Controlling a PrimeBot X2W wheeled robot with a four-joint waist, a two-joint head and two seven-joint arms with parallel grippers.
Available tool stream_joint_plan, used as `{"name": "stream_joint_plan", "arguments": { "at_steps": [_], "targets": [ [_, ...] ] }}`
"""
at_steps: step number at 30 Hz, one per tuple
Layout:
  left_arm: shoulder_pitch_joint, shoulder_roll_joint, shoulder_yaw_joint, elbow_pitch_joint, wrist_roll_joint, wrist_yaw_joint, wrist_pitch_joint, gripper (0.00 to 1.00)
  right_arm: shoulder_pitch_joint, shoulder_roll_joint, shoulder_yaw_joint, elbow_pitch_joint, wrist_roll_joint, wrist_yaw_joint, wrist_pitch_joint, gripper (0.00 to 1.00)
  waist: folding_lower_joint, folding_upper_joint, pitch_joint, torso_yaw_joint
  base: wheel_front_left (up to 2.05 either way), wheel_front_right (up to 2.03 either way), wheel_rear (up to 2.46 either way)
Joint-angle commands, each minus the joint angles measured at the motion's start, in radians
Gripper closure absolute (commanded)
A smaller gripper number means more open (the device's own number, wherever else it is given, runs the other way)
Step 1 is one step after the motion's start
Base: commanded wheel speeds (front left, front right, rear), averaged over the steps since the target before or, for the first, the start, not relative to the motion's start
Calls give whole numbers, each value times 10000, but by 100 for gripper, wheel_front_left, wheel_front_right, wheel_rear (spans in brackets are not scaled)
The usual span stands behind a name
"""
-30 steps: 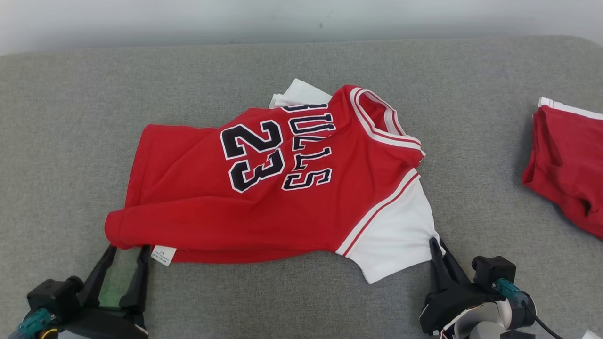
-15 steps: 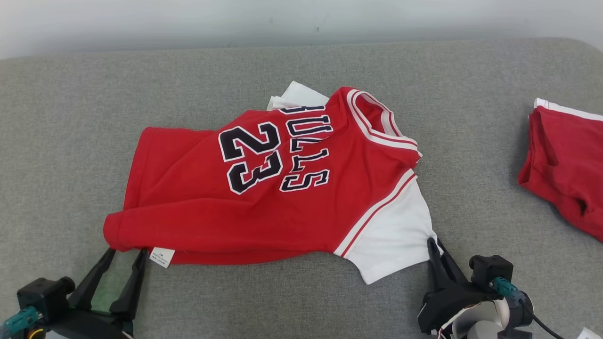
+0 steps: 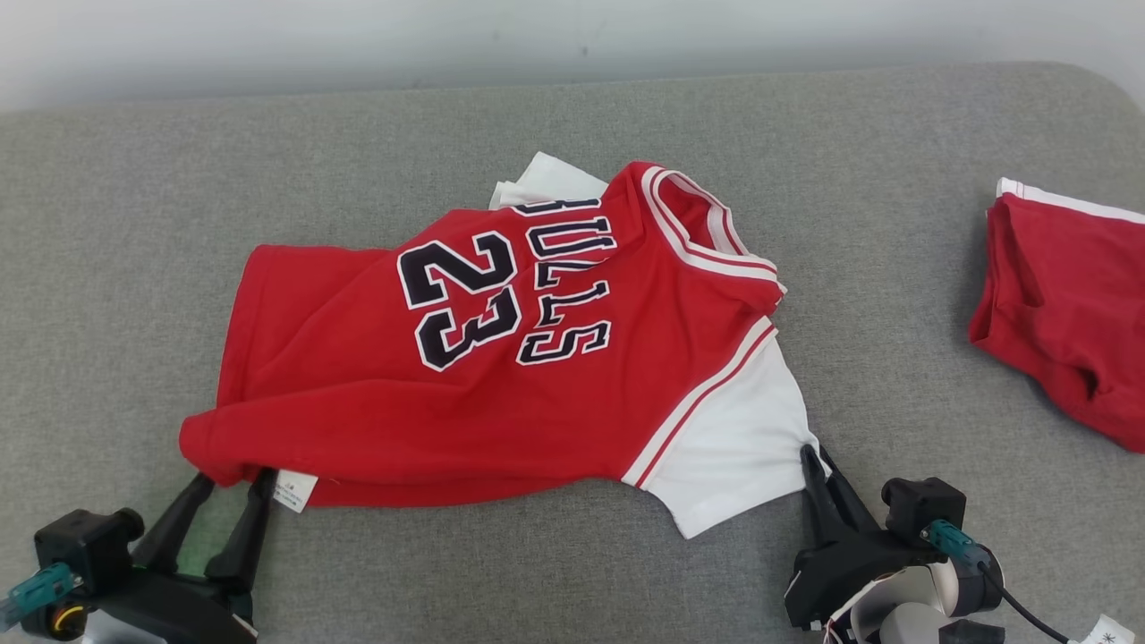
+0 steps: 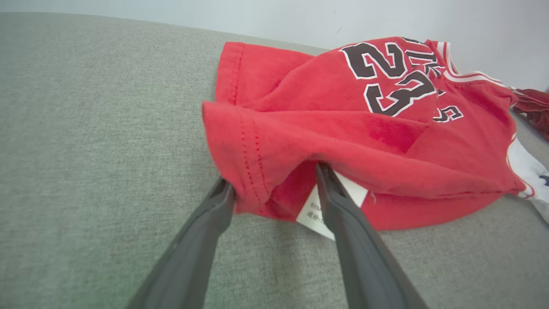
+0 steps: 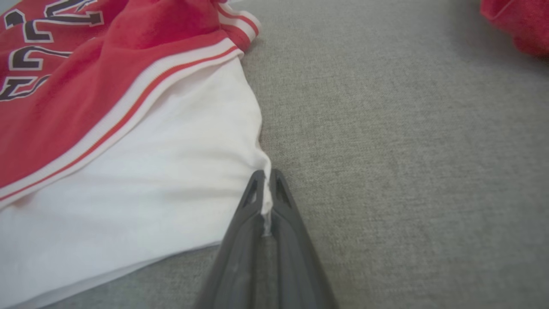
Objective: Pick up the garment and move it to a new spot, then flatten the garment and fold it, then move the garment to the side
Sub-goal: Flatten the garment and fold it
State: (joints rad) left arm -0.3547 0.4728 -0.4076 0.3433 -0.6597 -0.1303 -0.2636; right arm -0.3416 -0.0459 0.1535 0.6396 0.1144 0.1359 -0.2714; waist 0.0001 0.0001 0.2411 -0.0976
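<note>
The garment (image 3: 402, 420) is a red jersey with "23" and white sleeves, lying crumpled on the grey padded surface (image 3: 572, 572). My left gripper (image 3: 233, 478) is open at the jersey's near-left hem corner. In the left wrist view, its two fingers (image 4: 201, 231) straddle the bunched red hem (image 4: 257, 163), beside a white label (image 4: 315, 212). My right gripper (image 3: 809, 454) is shut on the edge of the white sleeve (image 5: 128, 163). In the right wrist view, a pinch of white cloth shows between the closed fingertips (image 5: 276, 189).
A second red piece of clothing (image 3: 1064, 304) with a white edge lies at the far right, apart from the jersey. It also shows in the right wrist view's top corner (image 5: 514, 21). Bare grey surface surrounds the jersey, and a pale wall (image 3: 572, 36) runs behind.
The whole head picture has shifted slightly left, so the camera moved. My left fingertips have crept forward until they meet the hem corner. The right gripper keeps its hold on the sleeve.
</note>
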Motion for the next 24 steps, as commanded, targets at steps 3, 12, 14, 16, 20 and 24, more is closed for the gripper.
{"name": "stream_joint_plan", "arguments": {
  "at_steps": [3, 12, 14, 16, 20, 24],
  "targets": [
    [-92, 69, -153, -104, -85, 0, -8, 100, 45, -95, -86, 155, 88, -96, 132, 100, -1, -1, -45, 7, 0, 0, 0],
    [48, 300, -928, -898, -393, 0, -8, 100, 227, -68, -333, -711, 240, -61, 74, 100, -1, -1, -629, 423, 0, 0, 0],
    [41, 556, -1311, -1214, -635, 0, -8, 100, 238, -96, -369, -964, 307, -61, 72, 100, -1, -1, -914, 553, 0, 0, 0],
    [-84, 904, -1746, -1481, -923, 0, -8, 100, 137, -197, -360, -1172, 362, -61, 72, 100, -1, -1, -1184, 683, 0, 0, 0],
    [-564, 1756, -2794, -1851, -1673, 0, -8, 100, -230, -440, -301, -1465, 395, -61, 71, 100, -1, -1, -1734, 975, 0, 0, 0],
    [-1478, 2573, -4005, -2068, -2932, 0, 64, 100, -757, -723, -229, -1558, 521, -61, 72, 100, -1, -1, -2183, 1226, 0, 0, 0]
  ]
}}
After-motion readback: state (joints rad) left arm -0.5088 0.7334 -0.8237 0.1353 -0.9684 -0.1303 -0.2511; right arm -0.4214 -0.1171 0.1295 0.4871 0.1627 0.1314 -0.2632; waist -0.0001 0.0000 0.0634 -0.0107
